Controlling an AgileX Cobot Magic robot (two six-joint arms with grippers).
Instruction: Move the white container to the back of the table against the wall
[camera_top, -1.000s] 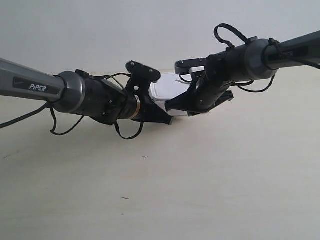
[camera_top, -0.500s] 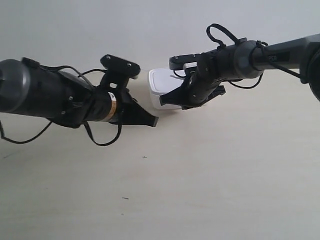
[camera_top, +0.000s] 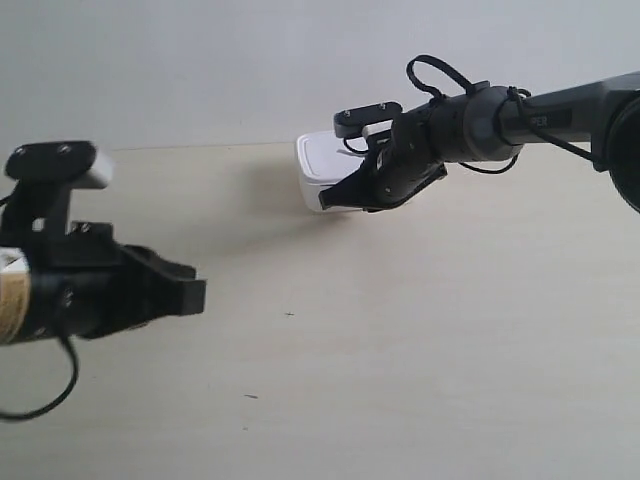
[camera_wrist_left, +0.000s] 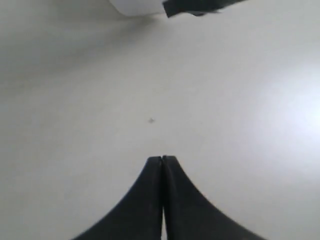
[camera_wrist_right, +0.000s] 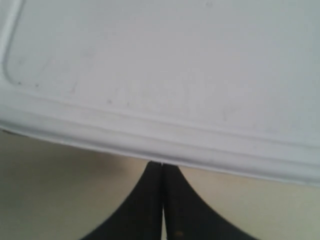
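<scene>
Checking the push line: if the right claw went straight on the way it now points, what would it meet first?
The white container. The shut right claw has its tips right at its rim, apparently touching it, though the exact depth is hard to judge.

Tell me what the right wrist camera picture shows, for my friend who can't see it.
A white container with a raised rim on its lid fills most of the picture, very close up. The right gripper has its two dark fingers pressed shut together, tips right at the container's edge, with the pale beige table showing beside them.
</scene>
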